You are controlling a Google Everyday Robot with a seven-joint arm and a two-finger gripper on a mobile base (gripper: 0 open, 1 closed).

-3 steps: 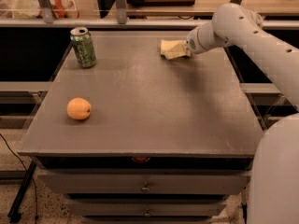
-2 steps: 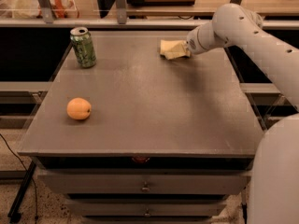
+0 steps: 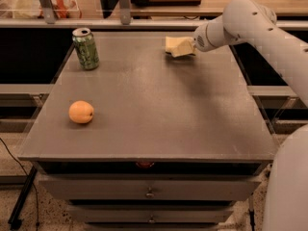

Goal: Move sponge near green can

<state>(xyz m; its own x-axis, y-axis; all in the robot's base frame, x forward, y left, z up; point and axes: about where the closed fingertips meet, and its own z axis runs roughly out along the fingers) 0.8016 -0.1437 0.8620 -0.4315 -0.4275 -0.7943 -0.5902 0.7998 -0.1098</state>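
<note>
The pale yellow sponge [image 3: 177,46] is held just above the far middle-right of the grey table [image 3: 159,105], its right end tilted up. My gripper [image 3: 190,47] is at that right end, reaching in from the right, and looks shut on the sponge; the white wrist hides most of it. The green can [image 3: 86,48] stands upright at the far left corner of the table, well to the left of the sponge.
A round orange fruit [image 3: 81,112] sits on the left side nearer the front. My white arm [image 3: 260,28] spans the right far side. Shelving and a rail [image 3: 120,23] run behind the table; drawers [image 3: 150,191] are below the front edge.
</note>
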